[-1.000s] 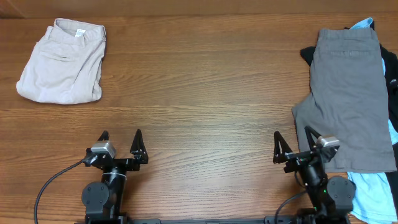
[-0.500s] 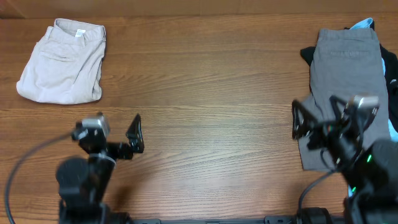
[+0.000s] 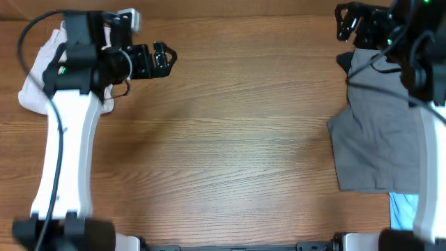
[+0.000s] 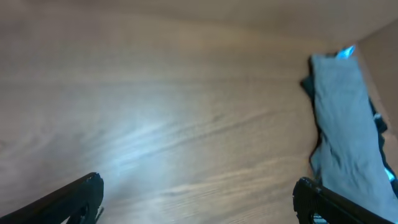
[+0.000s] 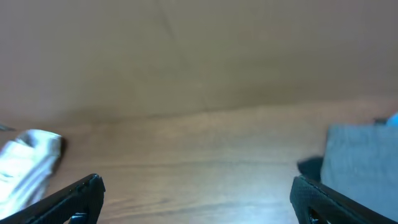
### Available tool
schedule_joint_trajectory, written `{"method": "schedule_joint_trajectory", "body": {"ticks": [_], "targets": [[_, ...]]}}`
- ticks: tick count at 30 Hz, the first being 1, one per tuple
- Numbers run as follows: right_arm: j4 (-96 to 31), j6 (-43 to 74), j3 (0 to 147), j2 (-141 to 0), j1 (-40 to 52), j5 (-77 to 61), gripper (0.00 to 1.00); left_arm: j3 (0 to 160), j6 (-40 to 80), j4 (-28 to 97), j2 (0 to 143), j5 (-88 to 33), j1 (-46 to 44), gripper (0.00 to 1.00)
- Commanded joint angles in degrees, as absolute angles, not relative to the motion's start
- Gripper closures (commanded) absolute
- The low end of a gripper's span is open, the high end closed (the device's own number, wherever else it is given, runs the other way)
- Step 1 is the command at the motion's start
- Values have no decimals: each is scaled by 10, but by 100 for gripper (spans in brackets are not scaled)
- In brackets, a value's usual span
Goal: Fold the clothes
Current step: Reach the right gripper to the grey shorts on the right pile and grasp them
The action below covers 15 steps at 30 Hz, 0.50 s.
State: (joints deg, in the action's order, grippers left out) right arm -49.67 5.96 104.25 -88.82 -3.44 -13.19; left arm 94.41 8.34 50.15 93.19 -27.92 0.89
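Nearest the robot, a corner of the blue T-shirt is peeking out from under the grey shorts. The shorts are lying spread and unfolded along the right side of the table. A black garment is showing just beside their far left edge. Across on the left, the beige shorts are sitting in what looks like a folded bundle, partly hidden by the left arm.

Farthest back, both arms are stretching out over the table. The left gripper is hanging over bare wood just right of the beige shorts, jaws spread wide and gripping nothing. The right gripper is hovering by the far left corner of the grey shorts, equally wide and empty.

The step in hand is probably fetching the grey shorts. It is going best if the right gripper is coming down on that far corner and pinching only the grey cloth, leaving the black garment and T-shirt behind. The left gripper should be taking a 2nd point on the same edge. Then the 2 can be drawing the shorts flat onto the open middle before creasing.
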Motion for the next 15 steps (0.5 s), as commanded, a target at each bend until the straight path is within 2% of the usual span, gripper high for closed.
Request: {"method": "schedule_joint_trajectory", "body": {"ticks": [1,8,12,15], "targets": [[-506,55,1060,-914,-68,-91,0,966,62,511,998,-287,6,0],[-528,60,1053,-962,-216,-87,0,966,24,537,1114,-276,7,0],[-535,60,1051,-1025,-327,-146,0,966,-31,557,1154,-345,6,0],[-533,59,1051,-1064,-367,-168,0,966,-35,569,1154,-356,6,0]]}}
